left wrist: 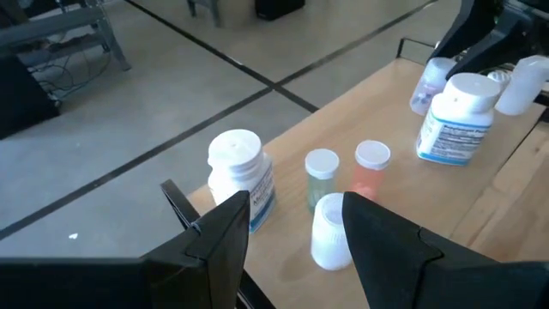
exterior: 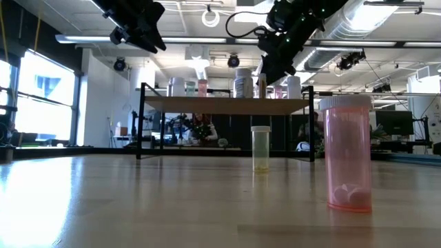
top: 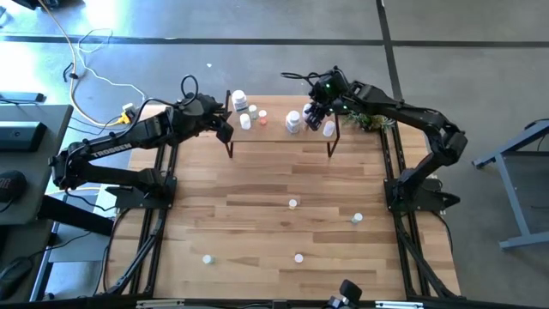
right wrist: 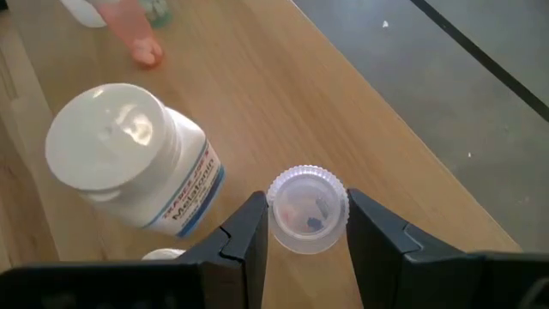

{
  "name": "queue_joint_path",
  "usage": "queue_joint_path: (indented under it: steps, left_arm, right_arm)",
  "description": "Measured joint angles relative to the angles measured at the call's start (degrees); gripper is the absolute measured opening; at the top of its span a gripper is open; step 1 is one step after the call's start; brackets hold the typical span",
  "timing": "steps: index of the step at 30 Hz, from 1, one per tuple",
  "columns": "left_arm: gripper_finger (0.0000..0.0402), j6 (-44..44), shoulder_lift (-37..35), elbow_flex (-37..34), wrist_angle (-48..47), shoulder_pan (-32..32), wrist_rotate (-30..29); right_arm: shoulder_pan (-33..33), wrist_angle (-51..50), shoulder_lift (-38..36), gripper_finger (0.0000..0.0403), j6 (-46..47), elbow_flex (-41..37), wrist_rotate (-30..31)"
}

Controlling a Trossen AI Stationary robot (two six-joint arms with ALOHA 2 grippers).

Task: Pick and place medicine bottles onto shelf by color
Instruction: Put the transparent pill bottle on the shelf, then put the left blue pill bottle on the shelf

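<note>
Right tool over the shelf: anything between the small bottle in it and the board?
Nothing visible. The right tool brackets a small clear-capped bottle over bare shelf wood. The nearest thing is the big white bottle standing close beside it, not under it. Whether the small bottle already rests on the board cannot be told.
</note>
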Motion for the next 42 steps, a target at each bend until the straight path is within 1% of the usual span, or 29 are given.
queue_joint_path:
  steps: [3, 10, 14, 20, 26, 28, 34, 37, 39, 42]
  left_arm:
    - [0.0179, 0.02, 0.00, 0.00, 0.00, 0.00, -0.02]
    - [0.0179, 0.02, 0.00, 0.00, -0.02, 0.00, 0.08]
    - [0.0179, 0.04, 0.00, 0.00, -0.32, 0.00, 2.38]
    - [0.0179, 0.50, 0.00, 0.00, -4.29, -0.08, 5.30]
    - [0.0179, 0.48, 0.00, 0.00, -5.27, -0.15, 11.44]
    - [0.0179, 0.49, 0.00, 0.00, -5.27, -0.15, 13.10]
    - [0.0186, -3.19, 0.00, 0.00, -6.86, -0.15, 13.89]
    - [0.0201, -5.68, 0.00, 0.00, -9.02, -0.11, 17.38]
    - [0.0214, -8.15, 0.00, 0.00, -11.28, -0.15, 20.33]
    - [0.0230, -12.09, 0.05, 0.00, -16.15, -0.39, 26.73]
  right_arm:
    - [0.00, 0.20, 0.00, 0.0118, 0.00, 0.00, -0.04]
    - [0.00, 0.19, 0.00, 0.0159, 0.00, 0.00, 1.29]
    - [0.00, 0.22, -0.02, 0.0176, 0.24, 0.00, 1.33]
    - [0.02, 0.33, -0.60, 0.0180, 0.65, 0.00, 1.59]
    - [0.04, 3.12, -4.46, 0.0180, 1.59, 0.00, 5.90]
    - [0.04, 3.24, -6.11, 0.0180, 1.73, 0.00, 6.45]
    - [2.67, 3.31, -10.09, 0.0181, 3.26, 0.00, 6.69]
    - [5.21, 3.27, -11.14, 0.0181, 3.90, 0.00, 6.98]
    - [7.09, 3.16, -11.69, 0.0181, 5.90, 0.00, 8.54]
    - [9.91, 2.78, -12.56, 0.0181, 8.53, 0.00, 10.98]
